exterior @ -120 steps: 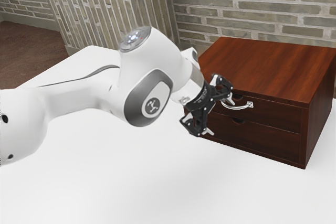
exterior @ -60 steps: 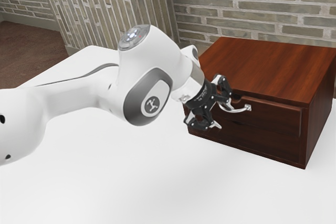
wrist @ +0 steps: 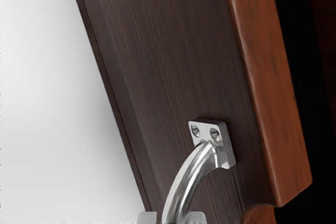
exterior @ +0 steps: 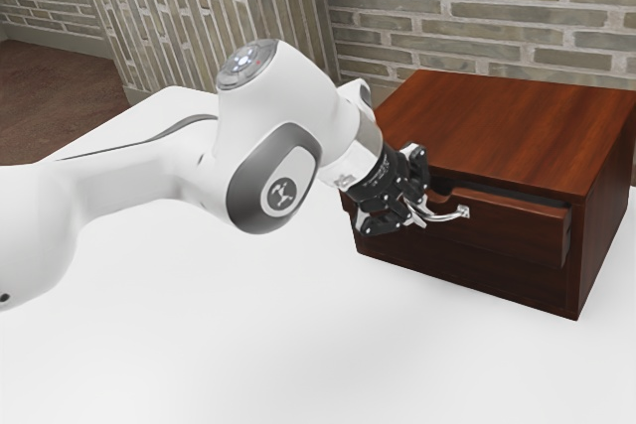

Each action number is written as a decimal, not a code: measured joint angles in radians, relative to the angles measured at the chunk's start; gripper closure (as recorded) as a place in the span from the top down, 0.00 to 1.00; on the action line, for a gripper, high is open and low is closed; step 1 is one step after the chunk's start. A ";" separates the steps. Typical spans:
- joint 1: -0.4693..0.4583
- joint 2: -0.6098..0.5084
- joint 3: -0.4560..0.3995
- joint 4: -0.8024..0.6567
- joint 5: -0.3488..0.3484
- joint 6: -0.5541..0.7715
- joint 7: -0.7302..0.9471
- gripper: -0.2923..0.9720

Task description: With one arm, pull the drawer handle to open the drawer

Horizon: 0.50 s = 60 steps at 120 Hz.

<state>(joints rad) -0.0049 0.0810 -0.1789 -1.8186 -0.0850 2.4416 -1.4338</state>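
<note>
The gripper (exterior: 417, 210) is closed tight on the handle (exterior: 445, 213), with a finger on each side of the bar. It holds the end of the bar nearest the arm. The handle is on the top drawer (exterior: 507, 223) of the brown cabinet (exterior: 517, 126), which sits on the white table (exterior: 248, 345). In the exterior view the handle is at 3 o'clock from the gripper, and the arm comes in from 9 o'clock.

The drawer is out a little bit. A thin dark gap shows over its front, at about 1 o'clock from the handle. I think the pull has begun, but most of it is not done yet.

To do it well, pull straight out from the cabinet front, the way the drawer slides. That is toward about 8 o'clock in the exterior view. A pull up or to the side could jam the drawer or let the bar slip out. Hold tight and go slow.

In the wrist view the bar bends up to its plate (wrist: 212, 141), which has 2 screws. The grip is near 1 end of the bar, so the drawer may try to twist.
</note>
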 joint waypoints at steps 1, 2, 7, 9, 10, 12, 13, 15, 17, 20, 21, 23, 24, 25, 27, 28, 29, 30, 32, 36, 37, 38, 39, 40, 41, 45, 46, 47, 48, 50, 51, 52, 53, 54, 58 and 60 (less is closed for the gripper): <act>0.000 0.000 0.000 0.000 0.000 0.000 0.000 0.17; 0.000 -0.001 0.000 0.000 0.000 -0.001 0.000 0.17; 0.000 -0.004 0.000 -0.005 0.000 -0.002 0.000 0.16; 0.000 -0.008 0.000 -0.010 0.000 -0.003 0.000 0.16; 0.000 -0.010 0.000 -0.013 0.000 -0.003 0.000 0.16; -0.001 -0.014 0.000 -0.017 0.001 -0.003 0.000 0.16; -0.001 -0.016 0.000 -0.019 0.001 -0.003 0.000 0.16; -0.001 -0.019 -0.001 -0.024 0.001 -0.003 0.000 0.15; -0.001 -0.023 -0.001 -0.030 0.001 -0.003 0.000 0.15; -0.002 -0.030 -0.001 -0.038 0.001 -0.002 -0.001 0.15; -0.002 -0.032 -0.001 -0.041 0.001 -0.002 -0.001 0.15; -0.002 -0.037 -0.001 -0.046 0.001 -0.002 -0.001 0.15; -0.002 -0.039 -0.002 -0.049 0.001 -0.002 -0.001 0.15; -0.002 -0.041 -0.002 -0.051 0.001 -0.002 -0.001 0.15; -0.003 -0.045 -0.002 -0.056 0.001 -0.002 -0.001 0.15; -0.003 -0.047 -0.002 -0.057 0.001 -0.002 -0.001 0.15; -0.003 -0.049 -0.002 -0.059 0.001 -0.002 -0.001 0.15; -0.003 -0.051 -0.001 -0.060 0.001 -0.001 -0.001 0.15; -0.004 -0.055 -0.001 -0.066 0.001 -0.001 -0.001 0.15; -0.004 -0.065 -0.002 -0.076 0.000 0.001 -0.001 0.15; -0.005 -0.067 -0.001 -0.080 0.000 0.001 -0.001 0.15; -0.005 -0.069 -0.001 -0.084 0.000 0.002 -0.001 0.15; -0.004 -0.072 -0.002 -0.087 0.000 0.003 -0.002 0.15; -0.004 -0.074 -0.003 -0.090 -0.001 0.003 -0.002 0.15; -0.003 -0.077 -0.004 -0.093 -0.001 0.004 -0.002 0.15; -0.002 -0.084 -0.006 -0.103 -0.002 0.006 -0.002 0.15; -0.005 -0.085 -0.003 -0.106 -0.002 0.006 -0.002 0.15; -0.007 -0.087 -0.001 -0.108 -0.003 0.007 -0.002 0.15; -0.009 -0.088 0.000 -0.111 -0.003 0.007 -0.002 0.15; -0.008 -0.091 0.000 -0.115 -0.005 0.008 -0.002 0.15; -0.007 -0.093 -0.001 -0.117 -0.006 0.008 -0.002 0.15; -0.007 -0.095 -0.002 -0.119 -0.007 0.009 -0.002 0.15; -0.006 -0.096 -0.003 -0.121 -0.008 0.009 -0.002 0.15; -0.005 -0.098 -0.004 -0.124 -0.008 0.010 -0.003 0.15; -0.003 -0.104 -0.009 -0.134 -0.012 0.014 -0.003 0.15; -0.002 -0.108 -0.010 -0.140 -0.014 0.016 -0.003 0.15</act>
<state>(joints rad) -0.0072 -0.0269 -0.1892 -1.9586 -0.0994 2.4571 -1.4365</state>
